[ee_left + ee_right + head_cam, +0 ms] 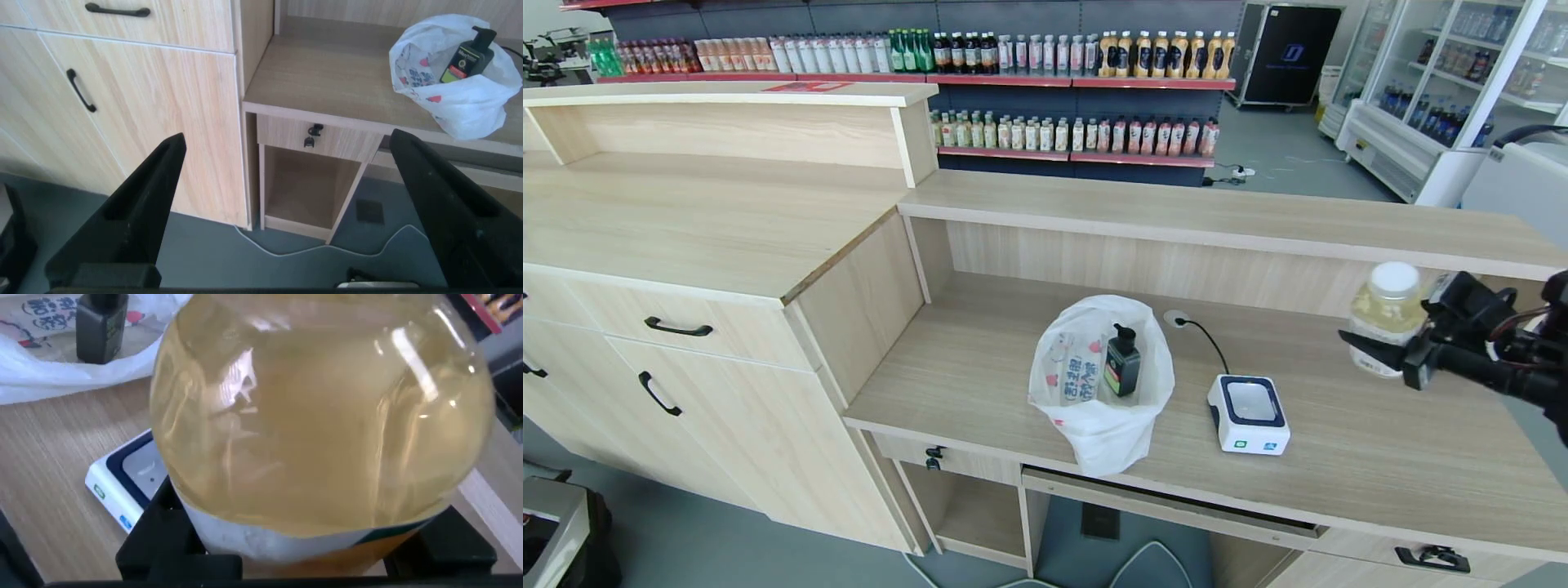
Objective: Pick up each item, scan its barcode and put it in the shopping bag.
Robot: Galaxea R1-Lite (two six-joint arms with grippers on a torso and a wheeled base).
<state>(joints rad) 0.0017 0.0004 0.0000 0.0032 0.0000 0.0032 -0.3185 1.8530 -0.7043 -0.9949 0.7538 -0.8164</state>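
On our bench (980, 367) the shopping bag (1094, 425) stands near the front edge, with a pump bottle (1122, 363) and a packet (1080, 371) inside it, the packet on the left. Just right of the bag sits the barcode scanner (1248, 412). Farther right, above the bench, our right gripper (1388, 331) holds a drink bottle (1387, 314). Our left gripper (286, 208) is held high before the cupboard (147, 106).

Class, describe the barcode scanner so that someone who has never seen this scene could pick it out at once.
Find the low wooden counter with the white shopping bag on it. Just to the bag's right sits the scanner, a small white box with a dark-framed window on top. Only it trails a black cable back to a hole in the counter.
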